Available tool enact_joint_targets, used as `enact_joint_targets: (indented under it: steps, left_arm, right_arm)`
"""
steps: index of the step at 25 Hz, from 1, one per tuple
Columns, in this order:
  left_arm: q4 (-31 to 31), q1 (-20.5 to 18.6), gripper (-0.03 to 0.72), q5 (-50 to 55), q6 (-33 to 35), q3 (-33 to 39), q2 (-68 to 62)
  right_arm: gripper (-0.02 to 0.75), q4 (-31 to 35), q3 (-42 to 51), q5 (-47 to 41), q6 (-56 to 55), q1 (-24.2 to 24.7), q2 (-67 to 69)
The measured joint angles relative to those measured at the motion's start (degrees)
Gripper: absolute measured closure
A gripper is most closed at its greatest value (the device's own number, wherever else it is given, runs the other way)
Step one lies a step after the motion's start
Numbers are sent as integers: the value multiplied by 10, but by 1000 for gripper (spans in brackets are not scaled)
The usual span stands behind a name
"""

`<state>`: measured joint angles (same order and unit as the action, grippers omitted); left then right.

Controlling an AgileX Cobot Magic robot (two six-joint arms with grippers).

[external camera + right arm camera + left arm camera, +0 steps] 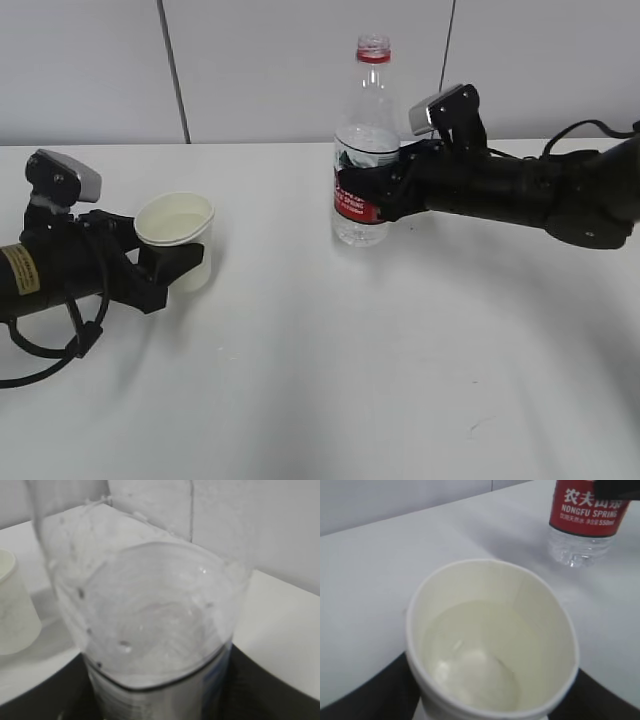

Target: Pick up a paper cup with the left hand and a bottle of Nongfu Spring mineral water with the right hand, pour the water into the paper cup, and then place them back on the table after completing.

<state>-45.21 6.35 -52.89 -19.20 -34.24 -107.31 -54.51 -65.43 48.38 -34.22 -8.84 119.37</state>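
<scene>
In the exterior view, the black left hand with its yellow sticker (150, 268) grips a white paper cup (175, 240) just above the large white table (350, 370); the black right hand (375, 190) clamps the red-labelled clear plastic water bottle (362, 150), upright, cap off.

In the left wrist view, the cup (490, 640) holds clear water (475, 655) well up inside, dark fingers (370, 692) pressing its sides; the bottle (585, 525) is held in the air beyond.

In the right wrist view, the bottle (150, 625) fills the frame between black fingers (260, 690); the cup (15, 610) sits at left.
</scene>
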Motion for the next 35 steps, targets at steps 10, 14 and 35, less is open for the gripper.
enact_joint_targets:
  steps: [10,14,35]
  left_arm:
    - [20,-1,242,-104,35,-1,-81]
    - [23,-1,242,-107,35,-2,-81]
    - [25,-1,242,-105,38,-4,-110]
  right_arm:
    - [337,21,63,36,12,7,-2]
    - [337,23,78,36,22,7,-4]
    - [318,-2,81,37,31,7,11]
